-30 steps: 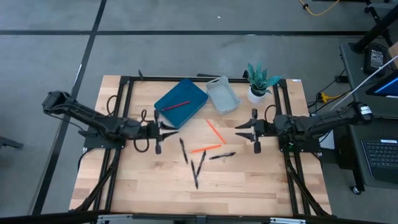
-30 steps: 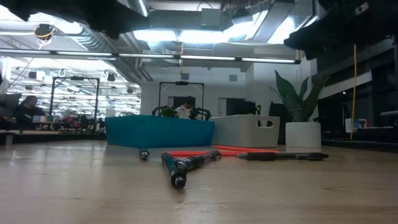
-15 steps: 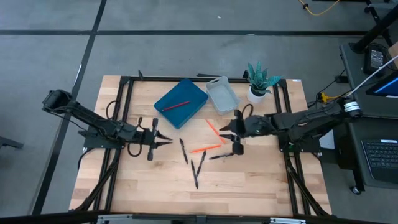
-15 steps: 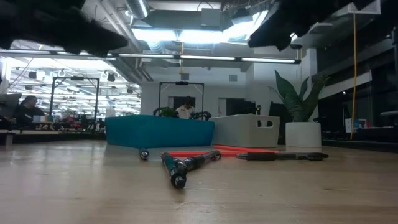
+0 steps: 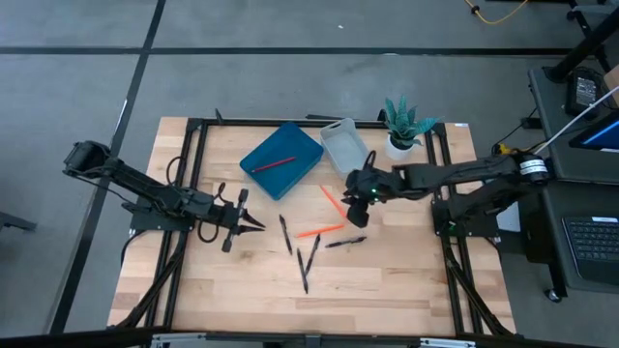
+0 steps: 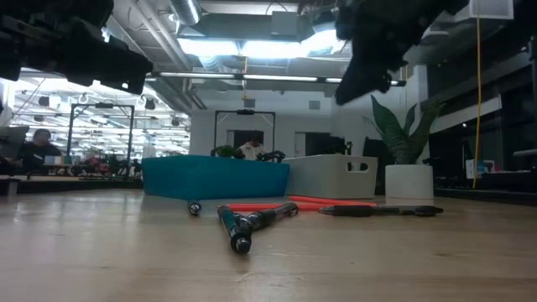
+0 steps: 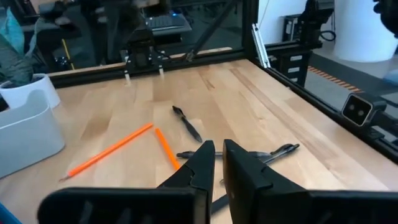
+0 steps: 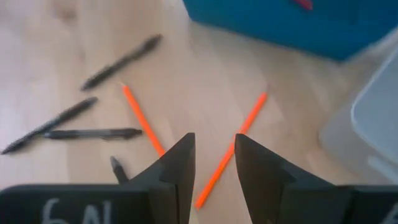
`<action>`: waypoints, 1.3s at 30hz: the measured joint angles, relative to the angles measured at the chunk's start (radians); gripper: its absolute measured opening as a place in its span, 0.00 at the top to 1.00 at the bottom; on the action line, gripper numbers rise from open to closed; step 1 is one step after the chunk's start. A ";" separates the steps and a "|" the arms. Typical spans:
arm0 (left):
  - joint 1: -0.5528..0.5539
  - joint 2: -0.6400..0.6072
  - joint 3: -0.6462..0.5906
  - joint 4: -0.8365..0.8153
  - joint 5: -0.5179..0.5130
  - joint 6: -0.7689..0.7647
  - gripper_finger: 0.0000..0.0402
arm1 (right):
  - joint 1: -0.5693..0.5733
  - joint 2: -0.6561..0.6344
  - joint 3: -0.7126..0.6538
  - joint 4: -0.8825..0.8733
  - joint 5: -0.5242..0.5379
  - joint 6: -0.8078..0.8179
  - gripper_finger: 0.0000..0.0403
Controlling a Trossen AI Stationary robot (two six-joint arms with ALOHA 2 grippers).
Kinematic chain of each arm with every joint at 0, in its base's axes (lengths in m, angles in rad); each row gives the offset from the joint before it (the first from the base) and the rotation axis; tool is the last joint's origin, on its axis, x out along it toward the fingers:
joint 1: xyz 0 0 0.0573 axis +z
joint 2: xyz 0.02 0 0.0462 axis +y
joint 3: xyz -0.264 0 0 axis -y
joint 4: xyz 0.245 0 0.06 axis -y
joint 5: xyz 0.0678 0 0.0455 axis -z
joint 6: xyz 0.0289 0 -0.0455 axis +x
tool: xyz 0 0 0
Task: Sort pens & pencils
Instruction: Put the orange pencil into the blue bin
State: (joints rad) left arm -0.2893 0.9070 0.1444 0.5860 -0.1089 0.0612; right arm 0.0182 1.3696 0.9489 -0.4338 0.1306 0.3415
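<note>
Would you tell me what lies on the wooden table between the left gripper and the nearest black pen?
In the high view, only bare wood separates the left gripper from the nearest black pen; nothing lies on that stretch of the table.

left arm: reaches inward well above worktop | left end effector [image 5: 250,224]: fingers narrowly parted, empty | right arm: stretched toward centre | right end effector [image 5: 352,196]: fingers apart, empty, raised

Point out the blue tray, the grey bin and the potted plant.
blue tray [image 5: 295,147], high view, on its bare floor right of the red pencil.
grey bin [image 5: 346,153], high view, on its inner floor.
potted plant [image 5: 398,146], high view, on its white pot.
</note>
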 joint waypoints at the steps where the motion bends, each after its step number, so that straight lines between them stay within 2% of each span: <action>1: 0.001 0.000 0.000 -0.005 0.000 0.000 0.92 | -0.011 0.017 0.000 -0.003 -0.012 0.011 0.71; 10: 0.003 0.000 0.000 -0.029 -0.012 0.000 0.92 | -0.082 0.186 0.038 -0.011 -0.117 0.020 0.71; 14: 0.003 0.000 0.000 -0.036 -0.012 0.000 0.93 | -0.082 0.262 0.106 -0.094 -0.153 0.020 0.68; 20: 0.006 0.000 0.000 -0.037 -0.013 0.001 0.93 | -0.084 0.363 0.219 -0.207 -0.111 0.021 0.57; 24: 0.006 0.000 0.000 -0.048 -0.013 0.000 0.93 | -0.084 0.415 0.256 -0.223 -0.114 0.021 0.51; 39: 0.006 0.001 0.000 -0.083 -0.013 -0.006 0.93 | -0.088 0.494 0.258 -0.237 -0.089 0.100 0.50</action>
State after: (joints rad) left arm -0.2836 0.9077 0.1444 0.5034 -0.1219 0.0548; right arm -0.0696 1.8633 1.2068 -0.6706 0.0414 0.4412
